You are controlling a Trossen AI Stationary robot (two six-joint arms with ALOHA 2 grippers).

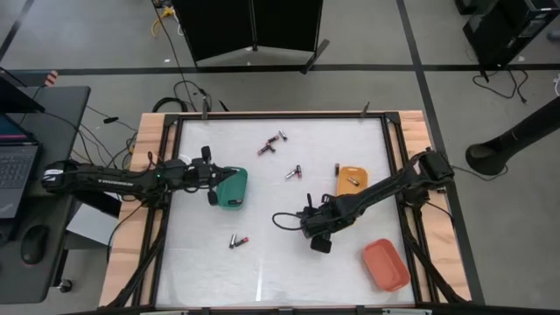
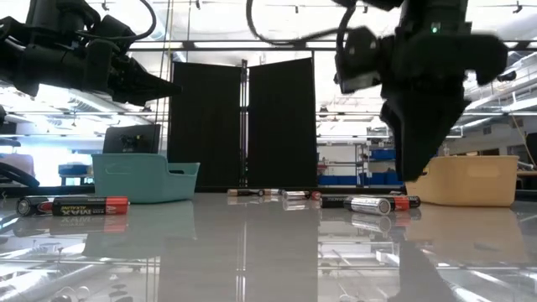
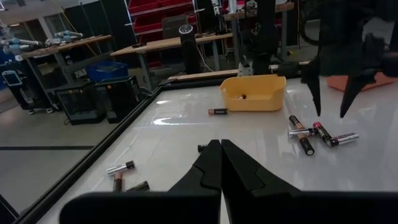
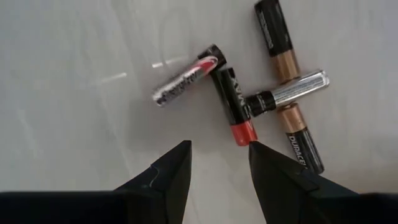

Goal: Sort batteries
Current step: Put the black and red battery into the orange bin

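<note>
Right tool (image 4: 219, 163) hangs low over the glossy white surface (image 1: 262, 271), fingers spread apart, gripping nothing. Just ahead of its tips lies a cluster of five small cylindrical batteries: a black cell with a red end (image 4: 233, 106) nearest, almost between the fingertips, a silvery one with a red stripe (image 4: 186, 76) angled off beside it, a silver-and-black one (image 4: 287, 92) lying across two black-and-copper cells (image 4: 287, 87). Off to one side of this tool sits the orange oval tray (image 1: 352, 178), one cell inside, and on the other side the red oval tray (image 1: 386, 264).

Over to the left tool (image 3: 221, 163): clenched shut, empty, poised over the green oval tray (image 1: 232, 189). More batteries lie scattered beyond it: a group near the far edge (image 1: 272, 143), two mid-surface (image 1: 292, 172), two by the near side (image 1: 238, 241).
</note>
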